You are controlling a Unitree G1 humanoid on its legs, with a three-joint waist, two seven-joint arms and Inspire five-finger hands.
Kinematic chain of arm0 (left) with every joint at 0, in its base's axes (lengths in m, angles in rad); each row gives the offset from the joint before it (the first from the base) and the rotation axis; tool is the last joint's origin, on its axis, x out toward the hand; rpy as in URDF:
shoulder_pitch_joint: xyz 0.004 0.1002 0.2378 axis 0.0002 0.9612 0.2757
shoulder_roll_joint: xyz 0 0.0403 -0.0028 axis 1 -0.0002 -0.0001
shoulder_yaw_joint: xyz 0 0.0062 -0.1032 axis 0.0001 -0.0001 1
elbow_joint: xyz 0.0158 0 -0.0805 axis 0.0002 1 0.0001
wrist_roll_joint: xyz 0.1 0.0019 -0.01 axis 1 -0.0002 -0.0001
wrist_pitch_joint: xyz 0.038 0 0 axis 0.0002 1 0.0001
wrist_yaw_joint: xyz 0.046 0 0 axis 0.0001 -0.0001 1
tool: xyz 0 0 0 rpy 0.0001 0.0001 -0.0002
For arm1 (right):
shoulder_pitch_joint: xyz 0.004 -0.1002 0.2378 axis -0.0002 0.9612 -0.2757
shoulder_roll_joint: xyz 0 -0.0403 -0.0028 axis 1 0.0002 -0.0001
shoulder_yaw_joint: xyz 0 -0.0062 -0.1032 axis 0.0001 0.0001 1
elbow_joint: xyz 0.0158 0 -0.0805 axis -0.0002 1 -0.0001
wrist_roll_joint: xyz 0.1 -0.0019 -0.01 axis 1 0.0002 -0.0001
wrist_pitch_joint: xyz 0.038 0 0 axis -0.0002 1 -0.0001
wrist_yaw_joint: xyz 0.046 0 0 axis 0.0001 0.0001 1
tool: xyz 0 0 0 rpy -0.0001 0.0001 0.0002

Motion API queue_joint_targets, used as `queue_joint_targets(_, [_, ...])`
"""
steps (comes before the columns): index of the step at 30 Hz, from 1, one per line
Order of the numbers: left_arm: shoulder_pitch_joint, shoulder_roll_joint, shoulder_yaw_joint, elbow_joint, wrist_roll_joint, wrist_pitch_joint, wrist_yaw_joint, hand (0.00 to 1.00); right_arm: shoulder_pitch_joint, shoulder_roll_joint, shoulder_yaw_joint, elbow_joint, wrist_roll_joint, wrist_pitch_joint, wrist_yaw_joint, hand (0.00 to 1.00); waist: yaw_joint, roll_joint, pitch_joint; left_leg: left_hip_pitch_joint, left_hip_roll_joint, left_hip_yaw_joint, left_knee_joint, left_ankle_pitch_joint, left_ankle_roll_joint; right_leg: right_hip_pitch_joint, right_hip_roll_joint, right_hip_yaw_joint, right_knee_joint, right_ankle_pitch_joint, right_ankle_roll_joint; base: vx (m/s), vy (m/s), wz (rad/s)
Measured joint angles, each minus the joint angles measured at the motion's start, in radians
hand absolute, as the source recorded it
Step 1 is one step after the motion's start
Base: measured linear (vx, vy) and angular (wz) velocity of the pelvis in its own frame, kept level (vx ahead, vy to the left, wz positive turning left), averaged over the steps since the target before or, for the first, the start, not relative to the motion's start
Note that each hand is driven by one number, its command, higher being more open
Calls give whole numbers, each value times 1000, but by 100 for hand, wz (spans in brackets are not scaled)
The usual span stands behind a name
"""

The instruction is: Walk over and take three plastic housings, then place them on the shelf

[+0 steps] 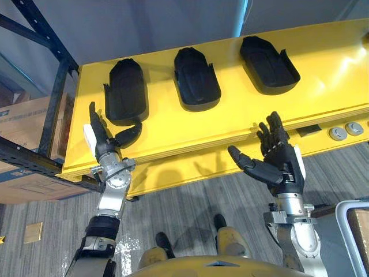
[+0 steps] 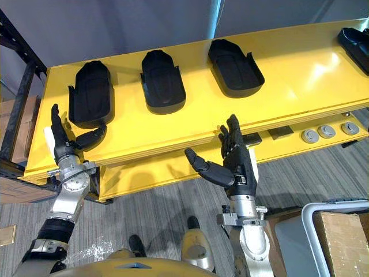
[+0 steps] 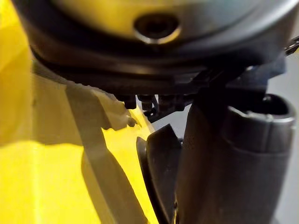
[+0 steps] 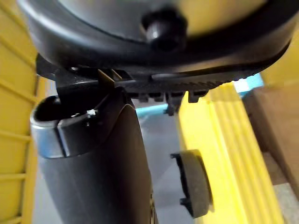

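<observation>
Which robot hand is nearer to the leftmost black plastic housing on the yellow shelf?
Left. The left hand is at the near end of the leftmost black plastic housing; the right hand is far to its right, before the yellow shelf.

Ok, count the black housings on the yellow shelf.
4: left housing, middle housing and right housing in a row, plus a fourth housing cut off farther right; more may be hidden.

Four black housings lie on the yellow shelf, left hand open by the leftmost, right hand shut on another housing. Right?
No: the right hand is open and empty before the yellow shelf, as the left eye view shows. The four housings and the open left hand are as you say.
</observation>
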Motion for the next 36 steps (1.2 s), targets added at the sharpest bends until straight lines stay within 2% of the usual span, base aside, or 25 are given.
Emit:
queue_joint_targets(3, [-3,12,2,-1,-20,-6,4,100,63,1,11,52,-30,-11,-36,100,-1,-3,2,-8,2,6,3,-4,-1,-10,2,6,0,0,-1,17,-2,-5])
queue_joint_targets(7, [-10,52,9,-4,-44,-7,12,100,119,2,4,136,-121,-84,-135,100,-15,-11,7,-31,14,7,43,-26,-3,-17,1,8,0,0,-1,11,5,-3])
queue_joint_targets(8, [-12,69,9,-4,-61,-7,17,100,131,3,1,154,-120,-119,-158,100,-18,-17,10,-33,19,9,54,-31,-4,-17,3,12,0,0,-1,14,5,-7])
queue_joint_targets(15, [-38,79,9,-4,-119,-8,14,100,153,3,-6,186,-122,-227,-198,100,-16,-23,14,-33,21,11,62,-45,-2,-14,4,13,0,1,-1,1,0,-1])
queue_joint_targets(20, [-37,79,-7,-27,-147,-90,8,100,151,12,24,251,-160,-236,-224,100,-16,-23,14,-34,20,-3,63,-40,-3,-4,2,0,-3,0,-3,6,-5,7])
queue_joint_targets(22, [3,77,-36,-126,-146,-126,13,100,151,18,30,286,-161,-238,-242,100,-17,-23,13,-30,16,-16,53,-34,-3,9,2,-12,-13,0,-3,19,-13,19])
queue_joint_targets(24, [105,66,-82,-291,-134,-200,19,100,151,30,28,330,-162,-238,-269,100,-14,-21,12,-26,12,-30,44,-31,-2,23,1,-24,-21,-1,-3,39,-8,20])
queue_joint_targets(26, [269,19,-130,-420,-51,-263,9,100,157,56,7,392,-209,-228,-305,100,-3,-12,-2,13,1,-53,9,-17,-2,71,-2,-39,-41,-4,-6,64,15,30])
queue_joint_targets(29, [381,-29,-145,-432,-32,-290,-9,100,157,66,-1,456,-234,-213,-318,100,17,-4,-44,23,-2,-75,-17,-9,-2,94,-5,-63,-61,-7,-8,36,-3,27])
queue_joint_targets(32, [517,-94,-142,-426,-32,-301,-18,100,153,99,-12,565,-240,-187,-331,100,52,-3,-71,49,-5,-109,-46,2,1,137,-6,-100,-72,-20,-7,9,-23,38])
queue_joint_targets(35, [626,-143,-126,-389,-25,-354,15,100,139,116,-26,698,-270,-147,-358,100,95,-4,-110,61,-2,-137,-68,16,-2,165,-6,-144,-75,-31,-11,1,-41,37])
queue_joint_targets(36, [638,-147,-123,-388,-24,-361,23,100,133,121,-31,717,-270,-141,-363,100,98,-4,-111,66,-2,-138,-74,18,-6,170,-6,-151,-77,-32,-11,-5,-33,31])
